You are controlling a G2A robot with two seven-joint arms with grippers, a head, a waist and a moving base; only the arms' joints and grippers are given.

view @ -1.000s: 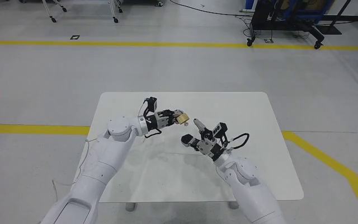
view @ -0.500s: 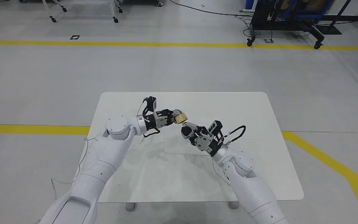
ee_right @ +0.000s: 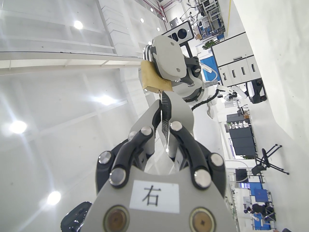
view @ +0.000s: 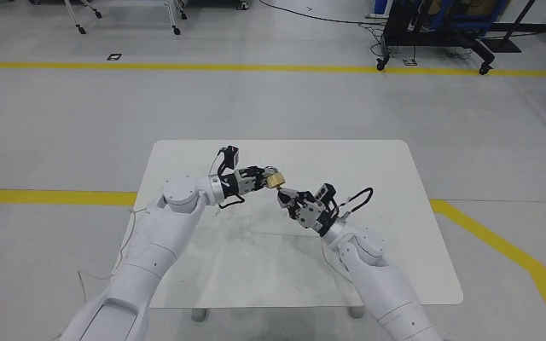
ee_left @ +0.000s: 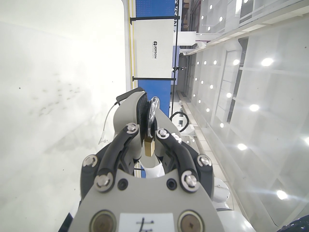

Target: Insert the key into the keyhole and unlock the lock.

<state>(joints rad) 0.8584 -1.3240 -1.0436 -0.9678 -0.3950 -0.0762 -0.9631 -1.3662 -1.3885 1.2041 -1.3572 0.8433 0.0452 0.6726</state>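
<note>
Right gripper (view: 286,198) edged closer, slim silver metal key (ee_right: 160,96) pinched between its closed fingers, tip at the base of the squat brass padlock (view: 275,180), itself clamped in the left gripper (view: 264,176), held above the white rectangular table (view: 384,170).

We saw a white table (view: 384,170) on a pale grey floor (view: 256,102) crossed by yellow lines (view: 171,66). A black wheeled cart (view: 431,43) stood beyond the table's far right corner, and round ceiling lights (ee_left: 266,61) shone overhead.
</note>
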